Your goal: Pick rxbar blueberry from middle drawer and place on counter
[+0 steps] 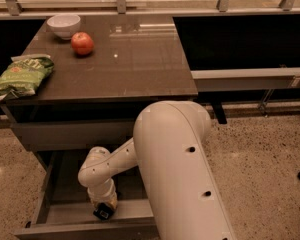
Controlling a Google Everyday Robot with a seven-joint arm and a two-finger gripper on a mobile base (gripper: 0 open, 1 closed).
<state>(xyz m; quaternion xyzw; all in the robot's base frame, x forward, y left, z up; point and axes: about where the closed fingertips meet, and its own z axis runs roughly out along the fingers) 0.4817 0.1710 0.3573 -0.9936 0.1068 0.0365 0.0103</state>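
Observation:
The middle drawer [60,213] stands pulled open under the grey cabinet. My gripper [104,212] is down inside it, near the front wall, at the end of the white wrist [97,169]. A small dark shape shows at the gripper's tip; I cannot tell whether it is the rxbar blueberry, which is otherwise hidden. The glossy dark brown counter [140,69] is above the drawer.
On the counter are a white bowl [63,24] and a red apple [82,43] at the back left, and a green chip bag [21,75] at the left edge. My large white arm link [180,174] fills the foreground right of the drawer. Speckled floor [260,159] lies to the right.

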